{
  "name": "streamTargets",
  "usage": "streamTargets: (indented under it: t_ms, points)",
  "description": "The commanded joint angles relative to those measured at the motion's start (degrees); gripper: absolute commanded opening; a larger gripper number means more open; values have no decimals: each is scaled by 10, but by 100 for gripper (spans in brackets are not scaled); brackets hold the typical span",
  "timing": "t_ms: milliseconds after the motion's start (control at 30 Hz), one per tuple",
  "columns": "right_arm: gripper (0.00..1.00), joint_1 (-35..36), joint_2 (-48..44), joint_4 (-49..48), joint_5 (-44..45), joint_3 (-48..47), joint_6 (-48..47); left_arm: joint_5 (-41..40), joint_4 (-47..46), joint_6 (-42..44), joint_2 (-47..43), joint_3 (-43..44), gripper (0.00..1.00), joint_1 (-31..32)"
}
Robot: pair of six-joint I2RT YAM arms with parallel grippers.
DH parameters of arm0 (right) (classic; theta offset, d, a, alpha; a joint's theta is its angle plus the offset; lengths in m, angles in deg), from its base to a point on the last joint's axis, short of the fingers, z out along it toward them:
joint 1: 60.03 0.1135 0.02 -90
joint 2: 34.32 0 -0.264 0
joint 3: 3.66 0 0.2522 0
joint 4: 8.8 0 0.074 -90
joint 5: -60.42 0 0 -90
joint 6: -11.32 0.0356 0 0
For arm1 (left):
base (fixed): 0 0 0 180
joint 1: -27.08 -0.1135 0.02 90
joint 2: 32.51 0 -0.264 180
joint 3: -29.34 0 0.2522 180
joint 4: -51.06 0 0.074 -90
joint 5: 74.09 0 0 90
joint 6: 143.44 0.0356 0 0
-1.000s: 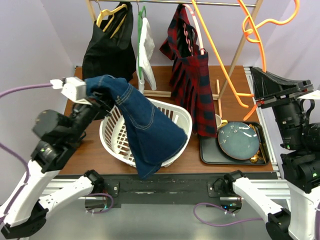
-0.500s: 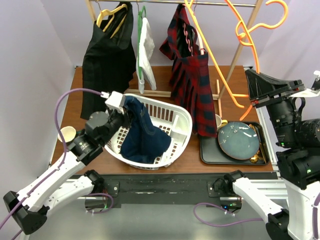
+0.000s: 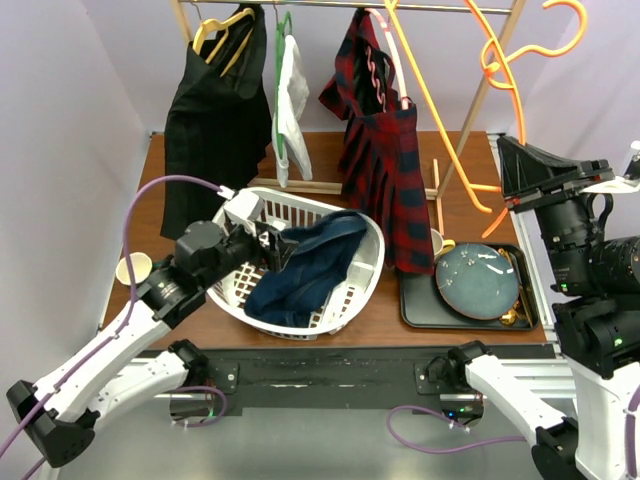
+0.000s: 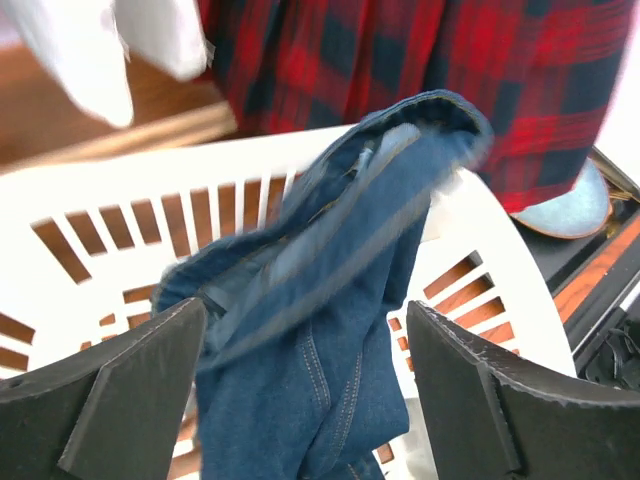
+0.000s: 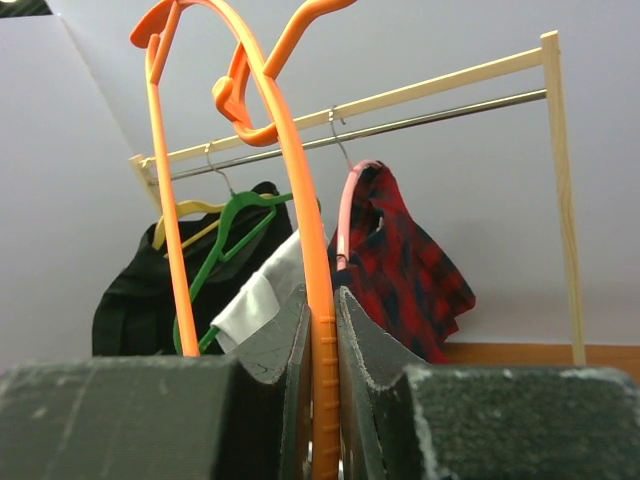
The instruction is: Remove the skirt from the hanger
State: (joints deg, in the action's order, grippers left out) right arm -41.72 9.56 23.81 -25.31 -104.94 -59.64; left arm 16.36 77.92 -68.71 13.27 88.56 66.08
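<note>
At the far left a cup stands on the desk, near its edge. Just right of it my left claw hangs over the near left rim of the basket, its fingers spread wide and gripping nothing. The skirt is off any hanger: it lies crumpled inside the basket, blue denim, one end reaching up to the far right rim, and my left wrist view sees it between the open fingers. Behind the basket, on the rail, hang a black garment, a white cloth on a green hanger, and a plaid garment. Right of the basket a tray carries a blue plate. Above it the orange hanger stands bare and slanted, and my right claw is closed on its shoulder arm, fingers pressed to either side.
</note>
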Motion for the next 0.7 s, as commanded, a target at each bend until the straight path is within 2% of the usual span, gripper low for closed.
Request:
streamTargets:
  t_ms: [0, 67, 233, 333, 433, 567, 667]
  points:
    - [0, -1, 8, -8, 52, -26, -28, 15, 33, 61, -26, 60, 88, -2]
    - [0, -2, 10, 0, 72, -29, -37, -3, 32, 68, -33, 63, 89, -2]
    - [0, -2, 25, 36, 187, -51, -88, -47, 18, 101, -39, 53, 89, -2]
    - [0, -1, 35, 49, 243, -54, -129, -89, -4, 102, -47, 24, 89, -2]
    - [0, -2, 32, 65, 279, -58, -174, -107, -25, 95, -62, -15, 94, -4]
    - [0, -2, 21, 78, 357, -38, -218, -122, -12, 95, -61, -15, 98, -4]
    - [0, -2, 19, 92, 371, -29, -242, -139, -10, 91, -65, -13, 100, -3]
